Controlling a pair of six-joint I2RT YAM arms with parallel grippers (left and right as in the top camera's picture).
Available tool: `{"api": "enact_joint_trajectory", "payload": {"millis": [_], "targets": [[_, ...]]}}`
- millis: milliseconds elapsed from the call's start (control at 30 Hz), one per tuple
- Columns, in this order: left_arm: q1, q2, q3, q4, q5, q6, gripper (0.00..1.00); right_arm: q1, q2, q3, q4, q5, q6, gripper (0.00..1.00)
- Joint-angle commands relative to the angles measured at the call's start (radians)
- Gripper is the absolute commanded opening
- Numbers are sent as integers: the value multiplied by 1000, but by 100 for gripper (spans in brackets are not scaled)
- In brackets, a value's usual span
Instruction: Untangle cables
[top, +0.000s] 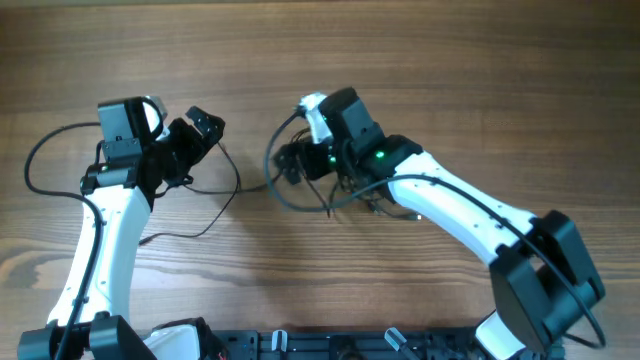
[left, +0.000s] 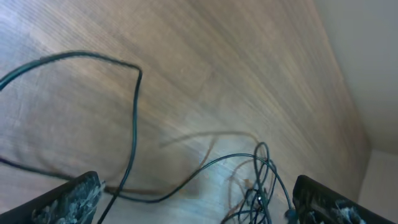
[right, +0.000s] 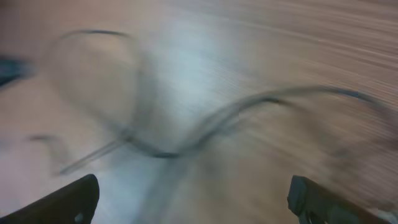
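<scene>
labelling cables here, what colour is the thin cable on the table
The cable is black, clearest in the left wrist view.

Left arm: white link rising from the near edge, bent rightward at the black wrist. Left claw: points right and slightly away from the base; fingers spread wide at the lower corners of the wrist view, nothing pinched between them. Right arm: white link running up and left from a black base joint, green lamp lit at the wrist. Right claw: points left, fingers likewise wide apart; its wrist view is blurred. The two claws face each other, near but not touching.
</scene>
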Motion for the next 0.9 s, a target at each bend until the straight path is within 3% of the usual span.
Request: {"api": "enact_joint_trajectory", "payload": {"millis": [0,100,200,333,500,600,733,800,867], "targets": [[-3,12,19,-24,33,-36,100,-104,-5,90,-80,195,-54,100],[-6,12,19,-27,132,2,100,-194,-7,151,-209,227,-49,100],[-46,12,19,15,273,77,100,-306,-6,159,-319,263,44,100],[-176,12,19,135,301,67,100,-442,-6,157,-415,261,101,100],[-424,27,19,182,41,-121,100,-566,-6,157,-484,261,132,100],[-584,97,19,269,-36,-145,100,-606,-6,151,-503,224,149,100],[-681,204,19,361,-82,-174,99,-609,-6,151,-537,223,98,100],[-701,259,19,411,-82,-167,93,-609,-6,151,-536,208,63,100],[-709,299,19,449,-86,-166,92,-609,-6,151,-531,99,-44,100]]}}
